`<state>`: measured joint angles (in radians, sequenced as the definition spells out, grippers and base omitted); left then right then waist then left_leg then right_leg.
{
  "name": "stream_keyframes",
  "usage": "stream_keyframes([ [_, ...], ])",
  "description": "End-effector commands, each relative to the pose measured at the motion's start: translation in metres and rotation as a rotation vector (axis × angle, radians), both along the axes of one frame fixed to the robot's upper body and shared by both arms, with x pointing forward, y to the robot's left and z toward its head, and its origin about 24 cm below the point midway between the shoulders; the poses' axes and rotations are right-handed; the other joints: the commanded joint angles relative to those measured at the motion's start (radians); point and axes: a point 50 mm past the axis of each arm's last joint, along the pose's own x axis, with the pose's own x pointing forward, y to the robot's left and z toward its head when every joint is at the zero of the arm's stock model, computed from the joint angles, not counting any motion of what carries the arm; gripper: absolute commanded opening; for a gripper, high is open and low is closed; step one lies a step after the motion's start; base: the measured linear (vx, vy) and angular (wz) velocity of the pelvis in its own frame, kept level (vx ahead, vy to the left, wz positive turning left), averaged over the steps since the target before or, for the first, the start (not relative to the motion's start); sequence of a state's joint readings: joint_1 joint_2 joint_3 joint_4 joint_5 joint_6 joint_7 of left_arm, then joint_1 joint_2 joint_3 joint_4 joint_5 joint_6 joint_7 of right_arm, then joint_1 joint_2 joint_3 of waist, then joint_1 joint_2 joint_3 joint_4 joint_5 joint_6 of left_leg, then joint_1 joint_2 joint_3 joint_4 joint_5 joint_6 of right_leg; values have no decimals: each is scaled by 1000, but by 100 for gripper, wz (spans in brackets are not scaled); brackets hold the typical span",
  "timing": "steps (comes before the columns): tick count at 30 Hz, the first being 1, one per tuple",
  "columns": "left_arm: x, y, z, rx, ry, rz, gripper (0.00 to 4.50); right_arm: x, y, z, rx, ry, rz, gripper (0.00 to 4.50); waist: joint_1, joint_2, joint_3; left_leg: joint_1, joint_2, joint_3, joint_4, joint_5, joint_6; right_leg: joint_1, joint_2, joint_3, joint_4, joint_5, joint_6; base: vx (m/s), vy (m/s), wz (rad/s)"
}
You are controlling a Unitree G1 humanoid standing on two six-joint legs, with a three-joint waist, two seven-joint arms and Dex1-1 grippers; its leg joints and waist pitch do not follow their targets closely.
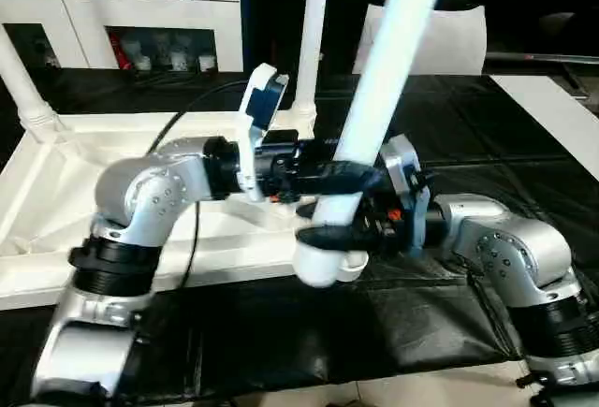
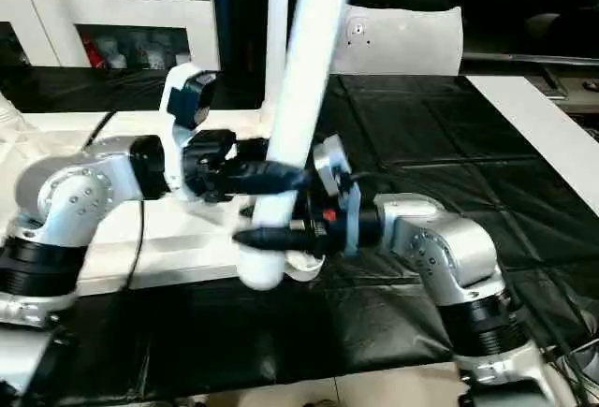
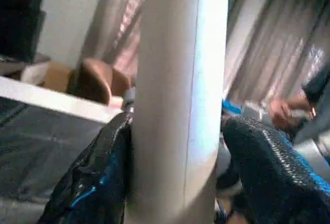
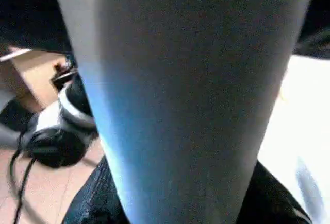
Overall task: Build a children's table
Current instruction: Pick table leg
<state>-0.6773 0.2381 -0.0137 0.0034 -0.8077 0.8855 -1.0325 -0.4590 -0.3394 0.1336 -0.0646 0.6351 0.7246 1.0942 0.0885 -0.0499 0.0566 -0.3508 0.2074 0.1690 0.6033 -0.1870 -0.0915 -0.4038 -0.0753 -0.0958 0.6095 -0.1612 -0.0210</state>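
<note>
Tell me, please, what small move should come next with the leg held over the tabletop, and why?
Probably carry the leg toward a free corner socket of the tabletop. The right claw grips it near its thick end, which hangs off the tabletop's near edge; the left claw shows a gap on one side.

forearms (image 1: 159,196): silver, screw-dotted | wrists: ribbed black | fingers (image 3: 98,177): black, textured | cable (image 1: 192,239): black

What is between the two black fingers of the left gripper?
In the left wrist view, the long white tapered round leg stands between the left gripper's black fingers: one finger touches it, the other stands slightly apart.
</note>
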Motion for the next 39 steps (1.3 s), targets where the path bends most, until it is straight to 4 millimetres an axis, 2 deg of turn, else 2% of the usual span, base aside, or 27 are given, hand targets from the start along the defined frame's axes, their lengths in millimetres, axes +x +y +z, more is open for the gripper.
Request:
stream_keyframes([
  [1,-8,-11,18,-82,-41,-30,344,0,4,-9,-14,30,-49,194,0,11,-69,0,16,-1,-66,-212,-13,55,-60,45,-90,-399,-115,0,0,0],
  [2,-8,-10,19,-93,-35,-21,362,0,4,-9,-9,30,-58,194,1,11,-69,1,16,-2,-66,-210,-13,55,-59,45,-90,-399,-113,0,0,0],
  [3,-4,-7,21,-166,-5,55,362,3,5,-9,24,26,-124,194,0,16,-69,-1,17,-4,-68,-209,-13,57,-58,44,-89,-390,-111,0,0,0],
  [4,-3,-6,22,-181,1,71,371,4,6,-9,30,25,-138,194,-2,13,-69,-4,19,-4,-67,-211,-15,56,-61,44,-89,-372,-120,0,0,0],
  [5,-2,-2,23,-248,27,104,376,5,7,-9,66,28,-198,194,-1,17,-71,-3,17,-4,-67,-209,-16,57,-60,44,-88,-372,-120,0,0,0],
  [6,-2,-1,23,-251,28,110,376,6,7,-9,68,29,-202,194,-2,15,-70,-2,16,-4,-68,-211,-16,55,-59,44,-90,-372,-120,0,0,0],
  [7,-2,0,23,-270,34,134,376,6,7,-9,79,33,-221,194,-3,14,-69,0,16,-4,-69,-218,-13,55,-56,43,-91,-386,-110,0,0,0],
  [8,-1,1,23,-280,41,145,396,6,7,-9,84,35,-231,194,-4,15,-68,-1,15,-4,-69,-222,-12,55,-55,43,-92,-392,-102,0,0,0],
  [9,-1,2,24,-301,46,167,410,6,8,-9,94,35,-250,194,-3,22,-67,1,15,-4,-70,-229,-12,54,-55,42,-94,-400,-99,0,0,0],
  [11,3,8,25,-335,54,257,419,7,8,-9,112,30,-301,194,-4,18,-67,-2,16,-5,-71,-232,-13,55,-57,43,-98,-409,-88,0,0,0],
  [12,8,13,24,-339,67,320,419,8,8,-9,112,15,-337,194,-3,26,-68,0,17,-6,-71,-233,-18,54,-57,43,-95,-402,-89,0,0,0],
  [13,10,15,23,-328,64,345,420,8,8,-10,106,8,-345,194,-7,21,-66,-1,15,-6,-72,-239,-18,53,-53,41,-99,-407,-79,0,0,0],
  [14,17,21,18,-272,57,454,421,8,7,-12,65,-31,-386,194,-6,23,-66,0,13,-7,-73,-242,-17,54,-53,40,-100,-412,-70,0,0,0],
  [15,23,24,14,-208,47,530,421,9,7,-15,25,-54,-411,194,-9,21,-65,0,12,-6,-74,-244,-17,52,-51,40,-104,-429,-47,0,0,0],
  [16,29,29,9,-135,31,621,421,10,6,-18,-26,-87,-436,194,-10,25,-65,2,11,-7,-74,-244,-19,52,-49,40,-104,-446,-22,0,0,0],
  [17,32,31,8,-98,26,655,421,10,6,-19,-43,-95,-446,194,-11,24,-66,2,10,-8,-74,-244,-23,51,-49,40,-106,-458,-1,0,0,0],
  [19,34,31,4,7,-25,699,421,10,7,-20,-68,-110,-460,194,-11,25,-66,4,11,-9,-75,-246,-21,49,-50,39,-107,-465,8,0,0,0],
  [21,33,28,0,119,-94,713,421,10,8,-21,-87,-123,-473,194,-12,28,-67,2,14,-12,-77,-243,-21,50,-51,41,-100,-430,-6,0,0,0],
  [23,30,21,-1,191,-145,698,421,9,10,-23,-112,-137,-477,194,-10,29,-70,3,20,-11,-78,-224,-23,50,-54,46,-89,-353,-50,0,0,0],
  [25,30,18,-1,203,-155,697,421,9,10,-25,-120,-139,-481,194,-10,29,-70,0,21,-10,-78,-207,-26,53,-54,49,-80,-281,-90,0,0,0],
  [29,18,3,8,205,-246,592,421,11,10,-30,-144,-147,-518,194,-11,30,-70,0,20,-7,-78,-203,-27,58,-56,52,-76,-238,-130,0,0,0],
  [32,8,-2,13,193,-291,507,421,13,8,-31,-156,-155,-536,193,-13,30,-66,0,18,-6,-78,-227,-26,58,-57,51,-81,-284,-126,0,0,0],
  [34,4,-2,13,194,-304,484,421,15,6,-31,-158,-156,-559,193,-22,31,-63,2,16,-6,-79,-260,-25,54,-55,50,-88,-349,-107,0,0,0],
  [39,21,18,-1,278,-255,658,421,20,-2,-29,-121,-129,-678,193,-34,35,-62,2,13,-8,-78,-280,-24,49,-52,46,-98,-409,-77,0,0,0],
])
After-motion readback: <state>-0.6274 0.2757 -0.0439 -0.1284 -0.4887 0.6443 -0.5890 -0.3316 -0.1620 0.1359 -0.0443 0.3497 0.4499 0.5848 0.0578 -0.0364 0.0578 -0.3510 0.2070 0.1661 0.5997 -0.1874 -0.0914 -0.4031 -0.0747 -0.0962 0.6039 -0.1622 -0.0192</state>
